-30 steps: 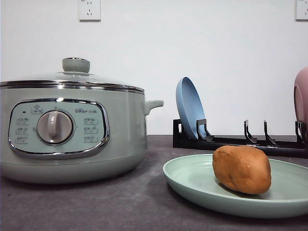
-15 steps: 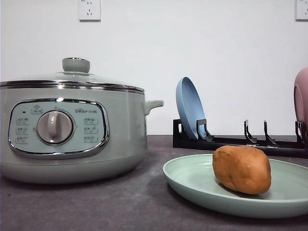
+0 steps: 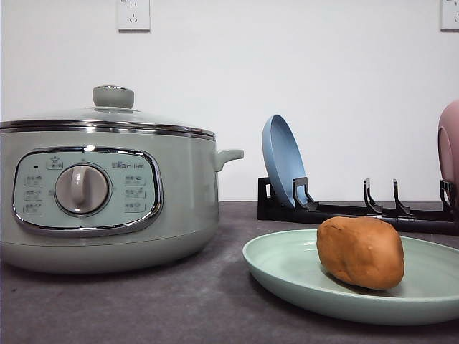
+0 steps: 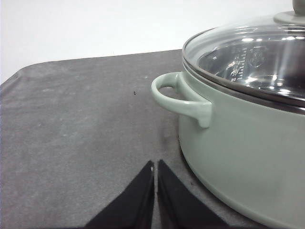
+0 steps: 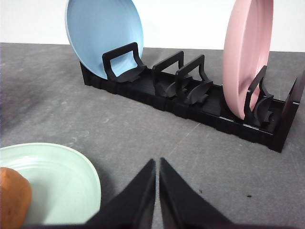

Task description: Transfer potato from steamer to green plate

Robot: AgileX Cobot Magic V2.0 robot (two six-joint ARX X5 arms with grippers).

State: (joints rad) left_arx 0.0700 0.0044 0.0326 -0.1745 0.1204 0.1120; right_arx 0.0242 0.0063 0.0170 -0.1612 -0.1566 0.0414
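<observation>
**Potato's on the green plate, both arms hanging back**

We've got plenty of bare dark grey tabletop (image 3: 179,301) to work with: an open strip runs between the steamer (image 3: 107,193) and the green plate (image 3: 287,269), and in the right wrist view there's a wide clear patch between the plate's rim and the black dish rack (image 5: 190,102).

The potato (image 3: 361,252) sits on the green plate, a bit left of its middle, resting on the plate's surface. The steamer has its glass lid (image 4: 252,57) on, green knob up top, and through the glass we only see shiny metal, nothing we can make out inside. The rack holds a blue plate (image 3: 282,161) upright at its left end and a pink plate (image 5: 245,55) upright near the right end, with empty slots between.

Our left gripper (image 4: 155,167) has its fingers pressed together, nothing in them, well short of the steamer and not touching it. The right gripper (image 5: 157,164) is the same, closed up and empty, near the green plate's edge.

White wall behind, with two outlets (image 3: 133,14) up high.
</observation>
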